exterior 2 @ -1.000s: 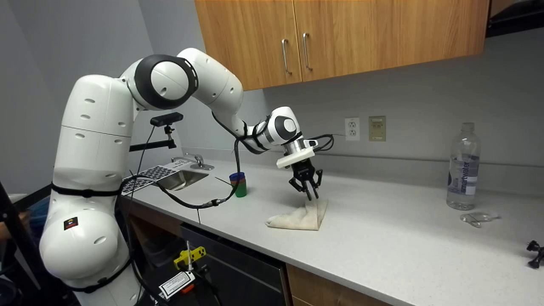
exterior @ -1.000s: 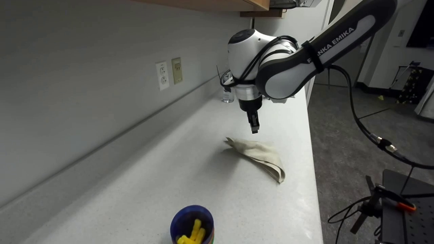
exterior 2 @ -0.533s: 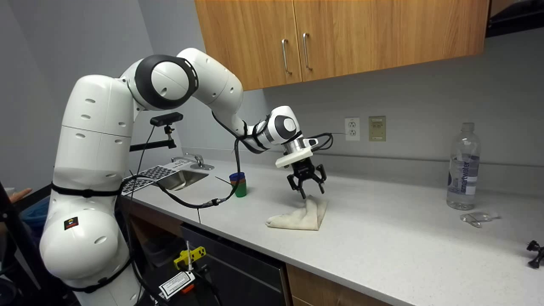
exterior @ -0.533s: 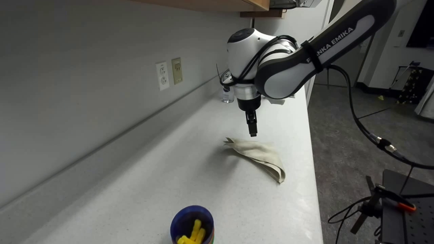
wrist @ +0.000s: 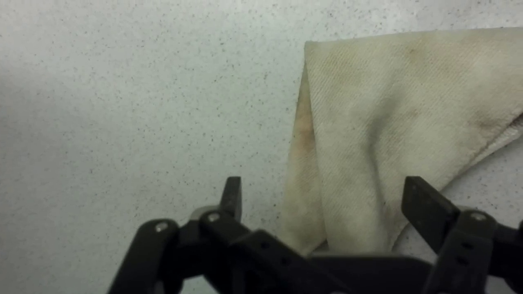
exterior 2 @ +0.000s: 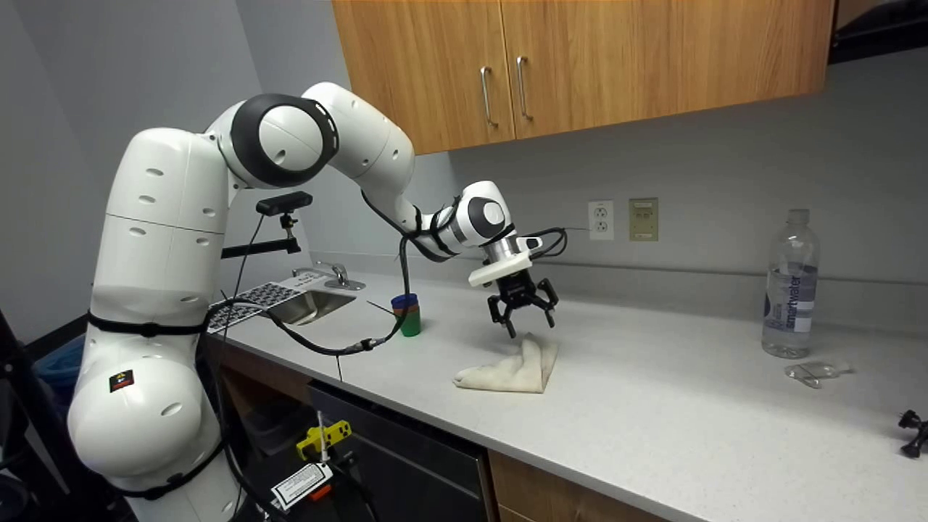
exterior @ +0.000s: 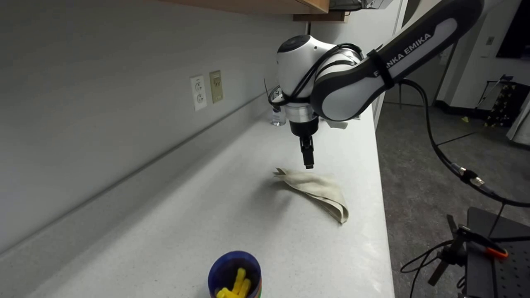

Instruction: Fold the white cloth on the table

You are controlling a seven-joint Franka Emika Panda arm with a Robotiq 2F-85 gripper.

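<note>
My pincer (exterior 2: 531,330) was wide, nothing in it; white cloth (exterior 2: 507,373) lay below, bulk of it toward the front edge of the counter (exterior 2: 689,413).

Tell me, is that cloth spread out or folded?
The white cloth is folded, at least partly: the wrist view shows a lower layer peeking past the top layer.

I see a grey wall (exterior 2: 696,181), shaded toward its top, bearing a white outlet (exterior 2: 601,220) left of a beige plate (exterior 2: 644,220). Wooden cabinets (exterior 2: 652,51) hang above — two metal handles (exterior 2: 521,88) on their fronts. In an exterior view, dark grey floor (exterior: 418,153) runs along the right — to a far wall (exterior: 470,80) with a dark baseboard (exterior: 455,109).
</note>
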